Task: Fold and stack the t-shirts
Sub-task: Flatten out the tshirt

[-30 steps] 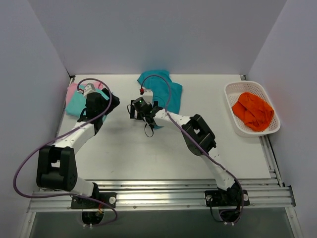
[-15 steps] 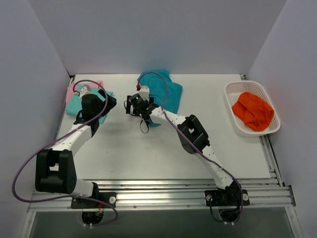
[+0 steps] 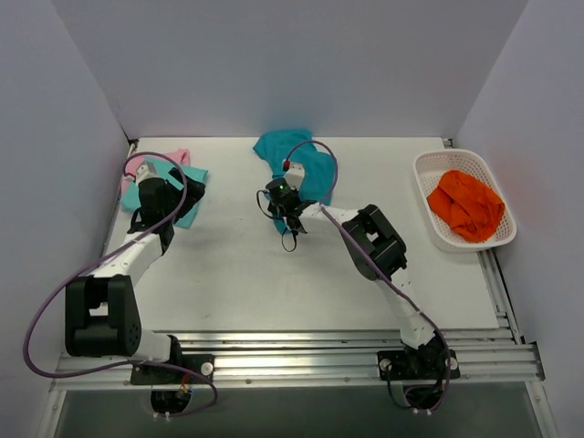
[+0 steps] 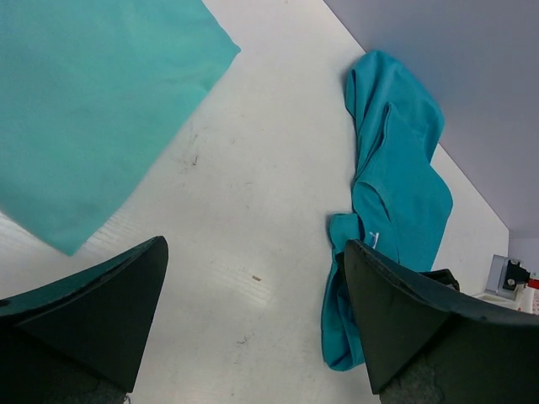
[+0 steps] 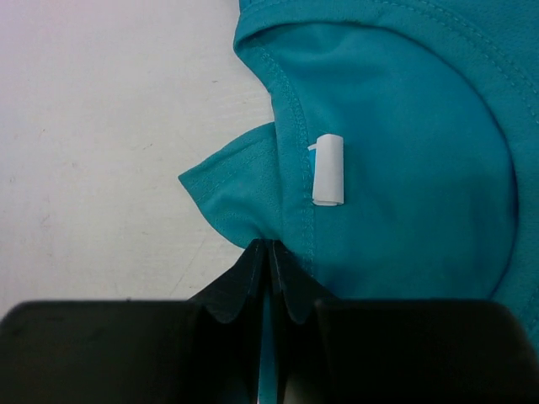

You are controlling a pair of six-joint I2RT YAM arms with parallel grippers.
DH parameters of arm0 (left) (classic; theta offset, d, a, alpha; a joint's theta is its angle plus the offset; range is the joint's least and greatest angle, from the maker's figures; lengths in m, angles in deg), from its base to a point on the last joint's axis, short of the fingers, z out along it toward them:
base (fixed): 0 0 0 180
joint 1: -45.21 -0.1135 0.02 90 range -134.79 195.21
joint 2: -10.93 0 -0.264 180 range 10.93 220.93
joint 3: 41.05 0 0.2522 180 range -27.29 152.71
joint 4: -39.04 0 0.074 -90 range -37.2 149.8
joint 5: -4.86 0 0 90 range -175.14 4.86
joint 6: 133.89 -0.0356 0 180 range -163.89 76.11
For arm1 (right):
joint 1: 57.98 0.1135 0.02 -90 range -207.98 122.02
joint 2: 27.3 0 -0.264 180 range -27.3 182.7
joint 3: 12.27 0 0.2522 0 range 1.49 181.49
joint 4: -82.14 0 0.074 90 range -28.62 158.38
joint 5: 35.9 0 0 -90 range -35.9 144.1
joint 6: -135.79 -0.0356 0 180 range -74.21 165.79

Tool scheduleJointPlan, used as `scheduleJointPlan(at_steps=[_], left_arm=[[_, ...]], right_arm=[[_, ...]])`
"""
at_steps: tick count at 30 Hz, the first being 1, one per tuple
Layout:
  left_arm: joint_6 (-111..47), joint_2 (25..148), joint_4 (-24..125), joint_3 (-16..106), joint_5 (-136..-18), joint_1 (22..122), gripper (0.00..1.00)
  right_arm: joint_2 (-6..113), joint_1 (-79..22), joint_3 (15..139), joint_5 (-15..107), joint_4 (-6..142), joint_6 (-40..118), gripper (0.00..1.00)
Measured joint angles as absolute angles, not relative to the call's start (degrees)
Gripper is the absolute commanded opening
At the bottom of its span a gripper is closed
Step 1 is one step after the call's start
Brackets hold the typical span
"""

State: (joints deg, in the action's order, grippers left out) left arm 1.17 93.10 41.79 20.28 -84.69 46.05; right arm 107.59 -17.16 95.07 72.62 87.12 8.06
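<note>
R arm reaches to table mid-rear; right gripper [image 5: 269, 250] pinched tight on teal t-shirt [image 5: 404, 168] at collar seam, by white label [image 5: 328, 169]. L arm out far-left; left gripper [image 4: 253, 252] jaws wide, holding nothing, by aqua t-shirt [image 4: 93, 101]. Vs 1 s ago: R jaws were apart & further left; L slid left. Long axis of teal t-shirt runs rear-to-front, collar toward near end.

Soft knit cloth: teal shirt [image 5: 404, 194]; matt table [image 5: 101, 126].

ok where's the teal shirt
In the top view the teal shirt lies crumpled at the far middle of the table, its near collar edge pinched by the right gripper.
</note>
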Motion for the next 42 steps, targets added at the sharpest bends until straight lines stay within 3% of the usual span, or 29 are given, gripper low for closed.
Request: scheduleJointPlan(at_steps=[12,20,27,31,35,42], left_arm=[[2.0,93.1,39.9,19.1,-82.6,43.6,0.95],[2.0,93.3,37.6,19.0,-79.9,43.7,0.96],[2.2,93.3,36.7,19.0,-79.0,44.2,0.96],[2.3,93.3,36.5,19.0,-78.9,46.4,0.96],[2.2,93.3,36.5,19.0,-78.9,49.0,0.96],[2.1,93.8,36.7,19.6,-79.2,52.5,0.96]], right_arm=[[105.5,-16.0,91.2,74.7,88.9,8.2,0.00],[100.0,-11.1,91.5,77.0,73.3,11.4,0.00],[77.3,-10.7,92.6,85.9,60.5,16.4,0.00],[65.2,-18.0,104.2,92.3,58.3,19.7,0.00],[57.4,-21.3,109.7,99.3,57.6,22.0,0.00],[52.2,-21.5,102.2,103.1,54.5,22.3,0.00]])
